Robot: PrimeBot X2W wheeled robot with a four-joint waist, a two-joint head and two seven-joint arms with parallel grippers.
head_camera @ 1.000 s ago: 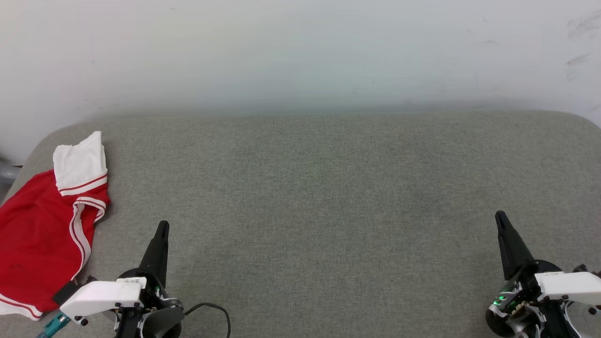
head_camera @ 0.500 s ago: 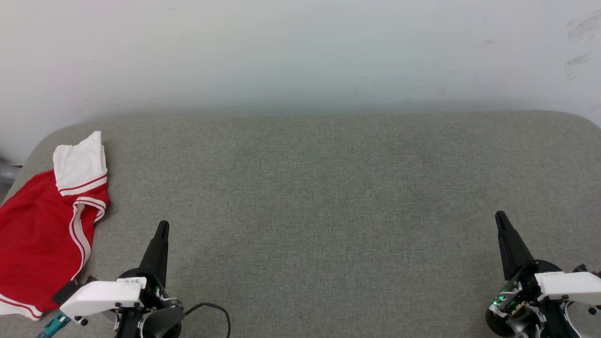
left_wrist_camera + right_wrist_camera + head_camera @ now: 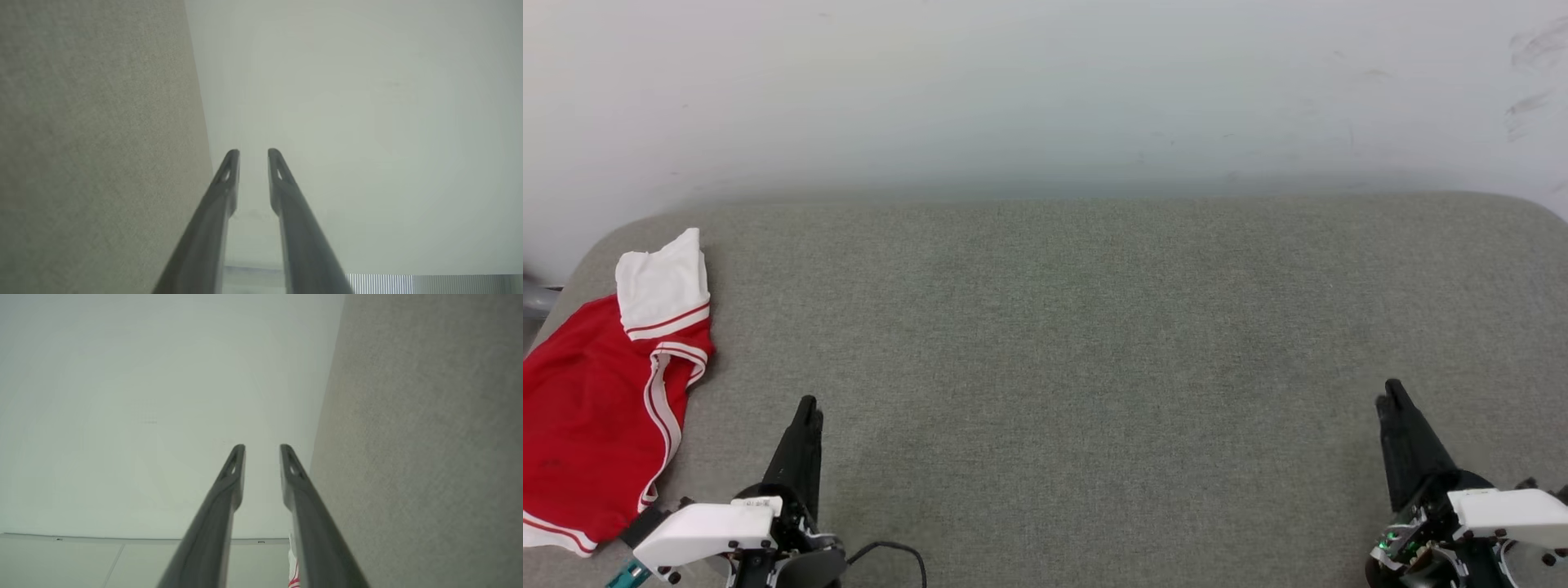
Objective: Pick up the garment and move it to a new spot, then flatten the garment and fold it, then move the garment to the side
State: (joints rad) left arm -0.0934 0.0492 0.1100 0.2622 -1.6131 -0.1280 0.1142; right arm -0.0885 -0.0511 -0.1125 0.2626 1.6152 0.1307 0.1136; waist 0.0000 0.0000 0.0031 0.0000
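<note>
My left fingers (image 3: 808, 418) and right fingers (image 3: 1395, 410) sit at the near corners of the grey surface (image 3: 1054, 343). Each pair is parted by a narrow gap and holds nothing. The garment (image 3: 588, 416) lies rumpled at the left edge, near my left fingers, so that arm seems best placed to lift it.

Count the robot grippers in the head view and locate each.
2. The left gripper is lower left, beside the red garment; the right gripper is lower right, far from it.
</note>
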